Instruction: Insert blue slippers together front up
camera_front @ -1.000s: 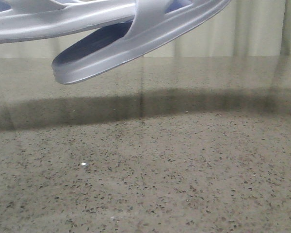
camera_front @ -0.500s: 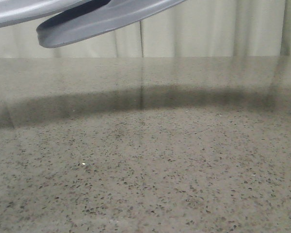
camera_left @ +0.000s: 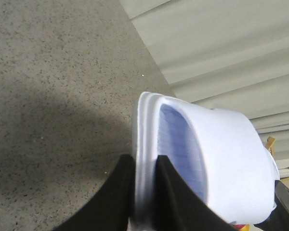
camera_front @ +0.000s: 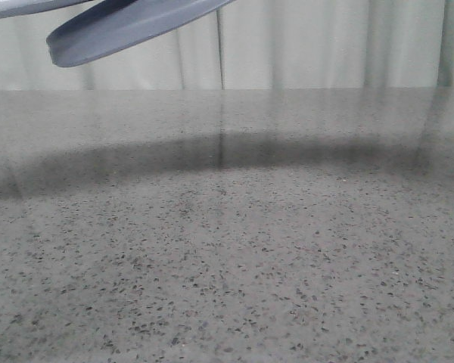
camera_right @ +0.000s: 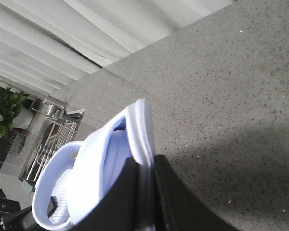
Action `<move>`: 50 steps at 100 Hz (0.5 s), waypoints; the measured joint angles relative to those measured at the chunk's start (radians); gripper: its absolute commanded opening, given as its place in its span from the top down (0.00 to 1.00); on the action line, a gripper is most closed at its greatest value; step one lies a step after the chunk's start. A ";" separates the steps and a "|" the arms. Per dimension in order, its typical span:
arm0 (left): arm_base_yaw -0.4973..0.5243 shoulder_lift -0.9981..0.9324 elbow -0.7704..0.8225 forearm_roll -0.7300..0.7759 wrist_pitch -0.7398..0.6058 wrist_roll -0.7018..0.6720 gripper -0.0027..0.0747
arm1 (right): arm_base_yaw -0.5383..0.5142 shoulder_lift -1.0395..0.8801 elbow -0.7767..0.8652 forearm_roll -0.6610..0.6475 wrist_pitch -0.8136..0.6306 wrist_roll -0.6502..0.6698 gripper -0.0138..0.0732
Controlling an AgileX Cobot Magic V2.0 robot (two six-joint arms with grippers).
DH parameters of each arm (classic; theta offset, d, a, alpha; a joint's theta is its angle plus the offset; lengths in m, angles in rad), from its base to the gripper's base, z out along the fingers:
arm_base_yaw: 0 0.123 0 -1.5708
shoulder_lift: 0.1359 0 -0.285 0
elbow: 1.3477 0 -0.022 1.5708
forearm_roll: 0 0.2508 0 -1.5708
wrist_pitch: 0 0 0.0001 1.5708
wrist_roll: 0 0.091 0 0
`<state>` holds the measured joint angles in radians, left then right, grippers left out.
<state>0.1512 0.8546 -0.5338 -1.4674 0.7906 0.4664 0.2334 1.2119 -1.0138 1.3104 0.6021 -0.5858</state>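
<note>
Gripping thin sole edges, both jaws closed: left gripper (camera_left: 144,192) and right gripper (camera_right: 145,192) holding the blue slippers (camera_front: 129,26) at eleven o'clock above the desk (camera_front: 250,249). Risking foam slipping, pivoting loose.

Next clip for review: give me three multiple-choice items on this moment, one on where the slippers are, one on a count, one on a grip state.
1. Where are the blue slippers in the front view?
A. Flat on the table
B. In the air above the table, at the upper left
C. On the floor

2. How many slippers does the front view show at least in part?
A. None
B. Two
C. Four

3. What state is the left end effector in?
A. Shut on a slipper's sole edge
B. Open and empty
C. Out of view

Answers:
1 B: the blue slippers hang over the bare table.
2 B: a second pale edge shows at the top left corner.
3 A: the left end effector pinches the rim; the right end effector does likewise.
</note>
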 measured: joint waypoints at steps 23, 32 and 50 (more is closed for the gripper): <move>0.002 0.000 -0.019 -0.006 0.018 0.020 0.94 | -0.002 0.000 0.000 0.026 0.006 -0.011 0.96; 0.002 0.000 -0.019 -0.006 0.023 0.023 0.94 | -0.002 0.000 0.000 0.041 0.015 -0.019 0.96; 0.004 0.000 -0.019 -0.004 0.023 0.027 0.94 | -0.004 0.000 0.000 0.046 0.045 -0.034 0.96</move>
<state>0.1551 0.8546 -0.5532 -1.4718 0.8132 0.4934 0.2294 1.2119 -1.0138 1.3565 0.6470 -0.6198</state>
